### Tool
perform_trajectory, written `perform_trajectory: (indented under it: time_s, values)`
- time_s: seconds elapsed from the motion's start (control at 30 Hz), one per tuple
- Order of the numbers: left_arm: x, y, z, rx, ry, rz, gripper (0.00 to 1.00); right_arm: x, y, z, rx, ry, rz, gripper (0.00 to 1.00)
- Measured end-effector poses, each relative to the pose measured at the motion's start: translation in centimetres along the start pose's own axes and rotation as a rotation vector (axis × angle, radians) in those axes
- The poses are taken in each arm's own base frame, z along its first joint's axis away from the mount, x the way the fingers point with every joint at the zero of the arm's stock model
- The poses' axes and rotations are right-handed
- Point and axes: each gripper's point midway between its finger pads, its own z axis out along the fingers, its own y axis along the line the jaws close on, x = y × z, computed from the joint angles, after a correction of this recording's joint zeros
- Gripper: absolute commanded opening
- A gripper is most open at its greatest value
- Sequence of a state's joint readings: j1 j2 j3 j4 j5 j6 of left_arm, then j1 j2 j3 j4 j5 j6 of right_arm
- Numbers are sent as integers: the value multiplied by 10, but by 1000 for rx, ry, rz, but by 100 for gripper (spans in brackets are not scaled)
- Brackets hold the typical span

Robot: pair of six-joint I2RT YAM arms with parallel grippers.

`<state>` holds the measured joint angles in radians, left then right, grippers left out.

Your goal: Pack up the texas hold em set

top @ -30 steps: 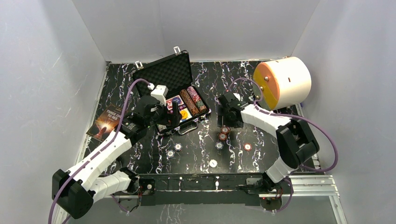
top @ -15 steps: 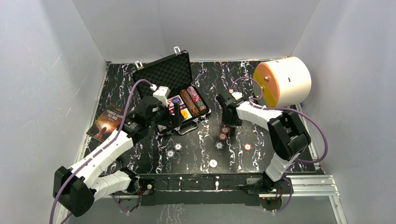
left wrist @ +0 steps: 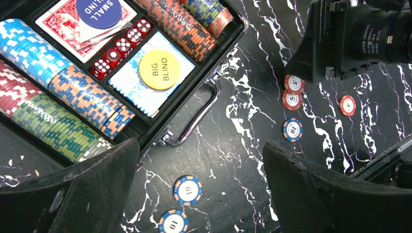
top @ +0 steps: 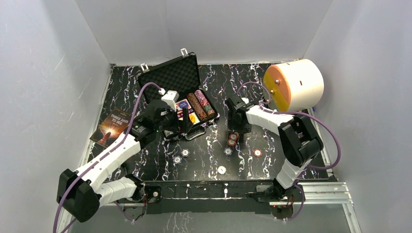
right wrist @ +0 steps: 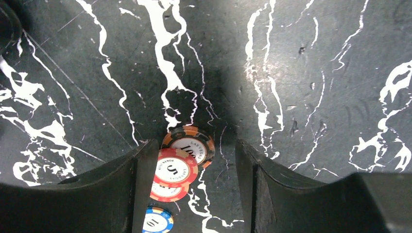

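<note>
**Top view.** The case (top: 197, 112) lies open left of the tabletop (top: 214, 87) centre. Its long axis runs roughly 8 to 2 o'clock. The lid (top: 172, 77) stands raised on the 11 o'clock side, and the handle (top: 195, 135) faces 5 o'clock. A book (top: 111, 127) lies at the 9 o'clock edge and a drum (top: 294, 85) at 2 o'clock. Only this view shows the lid, book, drum and a white chip (top: 221, 170) near the 6 o'clock edge. A lone red chip (top: 257, 153) lies at 4 o'clock from the right gripper, well apart from the case.

**Left wrist view.** The left gripper (left wrist: 199, 150) hangs above the handle side of the case, spread wide and holding nothing. This view shows the contents most clearly:
- chip rows (left wrist: 73, 92) laid across the short axis
- dice (left wrist: 119, 46)
- a yellow button (left wrist: 159, 69)

Two blue chips (left wrist: 187, 190) lie at 6 o'clock from the handle, with bare tabletop between.

**Right wrist view.** The right gripper (right wrist: 194, 145) sits low over the tabletop, parted and gripping nothing. It straddles an orange chip (right wrist: 197, 143) and two overlapping red chips (right wrist: 172, 170). Whether the fingers (right wrist: 141, 179) touch the chips cannot be told. A third blue chip (right wrist: 155, 221) lies just beside them at 6 o'clock. Bare tabletop extends toward 12 o'clock.
</note>
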<state>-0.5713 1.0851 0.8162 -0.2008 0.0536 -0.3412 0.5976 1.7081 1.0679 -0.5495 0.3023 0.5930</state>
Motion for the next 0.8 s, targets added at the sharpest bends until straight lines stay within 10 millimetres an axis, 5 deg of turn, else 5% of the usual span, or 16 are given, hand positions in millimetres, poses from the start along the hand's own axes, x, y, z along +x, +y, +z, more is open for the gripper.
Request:
perform_trajectory:
  time_s: [0.4,0.67,0.8]
  values:
    - [1,0,1,-2,5,-1,98,18,8,1,-66,71,-26,71]
    - [1,1,1,-2,6,-1,98,14,8,2,-59,49,2,48]
    - [1,1,1,-2,6,0,98,9,8,4,-55,22,24,45]
